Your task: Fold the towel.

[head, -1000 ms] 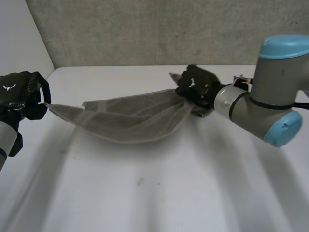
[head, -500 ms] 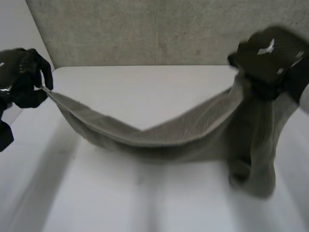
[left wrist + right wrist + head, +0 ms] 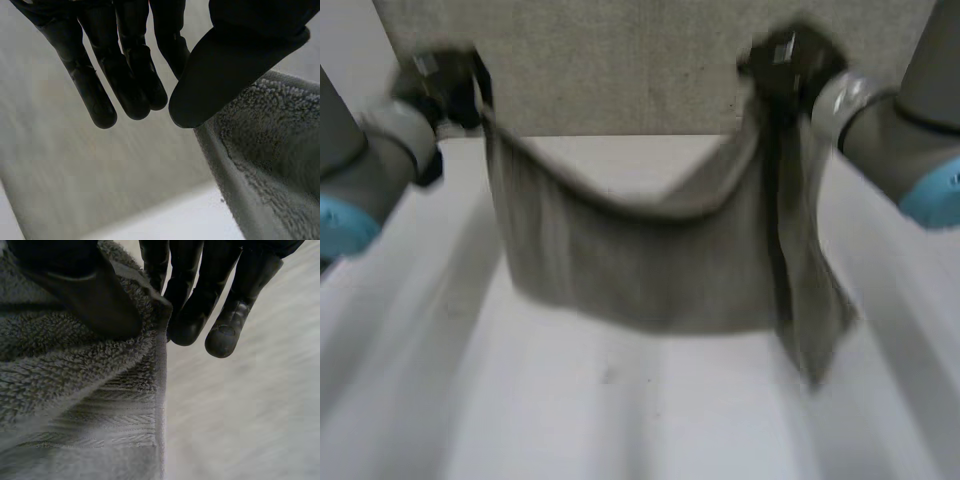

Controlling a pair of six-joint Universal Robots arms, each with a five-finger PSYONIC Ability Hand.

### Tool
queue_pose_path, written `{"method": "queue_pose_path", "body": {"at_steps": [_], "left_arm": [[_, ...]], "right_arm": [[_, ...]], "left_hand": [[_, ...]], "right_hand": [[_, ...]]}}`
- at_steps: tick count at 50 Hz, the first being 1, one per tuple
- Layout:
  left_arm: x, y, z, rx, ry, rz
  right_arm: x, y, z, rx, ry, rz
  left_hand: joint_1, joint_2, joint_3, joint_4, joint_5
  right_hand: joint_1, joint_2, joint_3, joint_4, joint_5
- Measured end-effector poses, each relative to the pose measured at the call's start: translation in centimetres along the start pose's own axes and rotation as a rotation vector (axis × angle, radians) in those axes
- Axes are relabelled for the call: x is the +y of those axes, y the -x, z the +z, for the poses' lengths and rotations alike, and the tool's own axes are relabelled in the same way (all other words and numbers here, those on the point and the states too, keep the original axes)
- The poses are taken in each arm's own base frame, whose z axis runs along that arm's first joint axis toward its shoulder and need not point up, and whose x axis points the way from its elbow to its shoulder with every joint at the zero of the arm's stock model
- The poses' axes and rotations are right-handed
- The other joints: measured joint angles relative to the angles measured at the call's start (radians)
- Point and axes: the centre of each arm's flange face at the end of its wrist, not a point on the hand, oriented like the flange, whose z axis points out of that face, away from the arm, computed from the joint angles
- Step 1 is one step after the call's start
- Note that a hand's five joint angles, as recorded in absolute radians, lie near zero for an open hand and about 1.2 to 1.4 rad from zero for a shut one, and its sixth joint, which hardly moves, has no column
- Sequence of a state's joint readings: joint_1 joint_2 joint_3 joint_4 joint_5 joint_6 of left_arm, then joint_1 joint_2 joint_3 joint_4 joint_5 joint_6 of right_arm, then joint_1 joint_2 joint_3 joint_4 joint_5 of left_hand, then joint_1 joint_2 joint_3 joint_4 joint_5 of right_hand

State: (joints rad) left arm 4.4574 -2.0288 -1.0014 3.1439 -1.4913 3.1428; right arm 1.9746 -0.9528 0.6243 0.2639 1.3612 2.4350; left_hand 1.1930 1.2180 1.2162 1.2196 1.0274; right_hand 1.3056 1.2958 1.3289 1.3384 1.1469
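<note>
left hand (image 3: 445,85) held high, thumb (image 3: 235,60) closed onto a top corner of the towel (image 3: 640,260) against the nearest finger, other fingers (image 3: 125,75) straight and spare beside it. right hand (image 3: 790,60) equally high across from it, thumb (image 3: 85,295) pressed into the pile at the other top corner, clamping cloth to the fingers (image 3: 200,300) behind. between the two hands, towel slung in a shallow sag and hanging below them like a curtain, lower edge close to or just off the tabletop (image 3: 620,420), hard to tell which. under the right hand, an extra flap drooping lower than the rest, so probably bunched there rather than held by a clean corner. judged as the lift-and-spread stage, no fold laid yet. risks from here: thin grip at the left hand, only an edge of cloth under the thumb tip, likely to slip out with a jerk or a hard stretch apart, then a heap and a regrasp. flap under the right hand apt to tuck beneath on lowering, giving a crooked, lumpy fold. sag between the hands liable to land first and wrinkle unless drawn tauter.
</note>
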Motion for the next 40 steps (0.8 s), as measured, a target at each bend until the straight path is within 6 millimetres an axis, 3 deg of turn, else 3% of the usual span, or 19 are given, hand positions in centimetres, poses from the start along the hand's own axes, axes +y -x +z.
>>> {"method": "queue_pose_path", "body": {"at_steps": [5,7,11,16,20,24,27,30,33,35,37,39,40], "left_arm": [[-6.1,0.7,1.0,-0.066,-0.197,0.0],[-7.5,0.9,1.0,-0.083,-0.241,-0.004],[-8.1,1.2,0.6,-0.099,-0.25,-0.01],[-5.0,1.8,-0.2,-0.111,-0.144,-0.02],[-0.5,2.5,-1.3,-0.128,-0.012,-0.029],[5.2,3.6,-3.1,-0.159,0.135,-0.034],[8.5,4.1,-4.5,-0.176,0.213,-0.036],[10.6,4.5,-5.6,-0.191,0.258,-0.037],[11.8,5.0,-6.3,-0.207,0.281,-0.038],[12.1,5.4,-6.6,-0.217,0.287,-0.039],[12.1,5.7,-6.8,-0.226,0.287,-0.04],[11.7,6.1,-6.8,-0.228,0.276,-0.041],[11.6,6.2,-6.9,-0.228,0.273,-0.041]], "right_arm": [[-3.8,-3.6,0.3,0.173,-0.167,0.032],[-4.5,-4.3,-0.1,0.2,-0.181,0.045],[-4.0,-3.8,-1.1,0.175,-0.127,0.069],[-1.2,-1.1,-2.4,0.067,0.014,0.097],[1.5,1.7,-3.5,-0.037,0.133,0.122],[5.0,5.7,-4.8,-0.169,0.248,0.154],[7.4,8.6,-5.6,-0.26,0.31,0.178],[9.2,11.0,-6.4,-0.336,0.356,0.2],[10.3,12.7,-7.4,-0.396,0.391,0.218],[10.7,13.4,-7.9,-0.418,0.404,0.225],[10.8,13.7,-8.4,-0.43,0.412,0.229],[10.5,13.4,-8.8,-0.425,0.407,0.229],[10.3,13.3,-8.9,-0.421,0.403,0.228]], "left_hand": [[0.0,0.0,0.0,0.0,0.0],[0.0,0.0,0.0,0.0,0.0],[0.0,0.0,0.0,0.0,0.0],[0.0,0.0,0.0,0.0,0.0],[0.0,0.0,0.0,0.0,0.0],[0.0,0.0,0.0,0.0,0.0],[0.0,0.0,0.0,0.0,0.0],[0.0,0.0,0.0,0.0,0.0],[0.0,0.0,0.0,0.0,0.0],[0.0,0.0,0.0,0.0,0.0],[0.0,0.0,0.0,0.0,0.0],[0.0,0.0,0.0,0.0,0.0],[0.0,0.0,0.0,0.0,0.0]], "right_hand": [[0.0,0.0,0.0,0.0,0.0],[0.0,0.002,0.0,0.0,0.0],[0.0,0.004,0.0,0.0,0.0],[0.0,0.004,0.0,0.0,0.0],[0.0,0.004,0.0,0.0,0.0],[0.0,0.004,0.0,0.0,0.0],[0.0,0.004,0.0,0.0,0.0],[0.0,0.004,0.0,0.0,0.0],[-0.001,0.004,-0.003,-0.009,-0.003],[-0.143,-0.14,-0.157,-0.155,-0.142],[-0.353,-0.349,-0.369,-0.378,-0.354],[-0.767,-0.754,-0.774,-0.783,-0.804],[-0.839,-0.825,-0.846,-0.856,-0.863]]}}
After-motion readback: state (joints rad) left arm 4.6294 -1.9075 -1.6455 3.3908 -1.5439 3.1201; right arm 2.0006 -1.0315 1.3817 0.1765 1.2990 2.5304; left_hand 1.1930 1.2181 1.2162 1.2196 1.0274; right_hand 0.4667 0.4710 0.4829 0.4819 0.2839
